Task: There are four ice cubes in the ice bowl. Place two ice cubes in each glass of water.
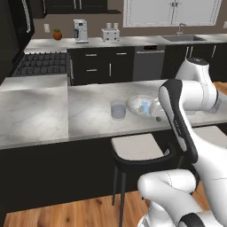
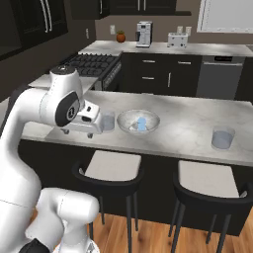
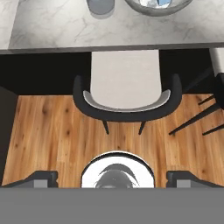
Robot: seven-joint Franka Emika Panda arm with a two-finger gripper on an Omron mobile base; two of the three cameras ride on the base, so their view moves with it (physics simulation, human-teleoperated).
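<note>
The ice cubes [image 2: 141,123] are lying in the bowl [image 2: 126,118] on the counter [image 2: 183,123], between two glasses [image 2: 107,120] [image 2: 223,138]. The gripper [image 3: 112,178] is hanging off the counter's near edge over a stool [image 3: 124,83], fingers [image 3: 41,177] standing wide apart, holding nothing.

You see the ice bowl [image 2: 139,120], wide, shallow and mottled grey-white, standing upright on the marble bench [image 2: 188,128] near its front edge, and inside it lie pale-blue ice cubes [image 2: 141,123] close together; you cannot count them exactly. Just beside the bowl, toward the stove side, one glass of water [image 1: 118,110] stands upright, a short clear tumbler with bluish tint, and it is near the bowl but not touching it. The second glass of water [image 2: 223,138] stands upright well apart from the bowl on the other side, also close to the front edge.
</note>
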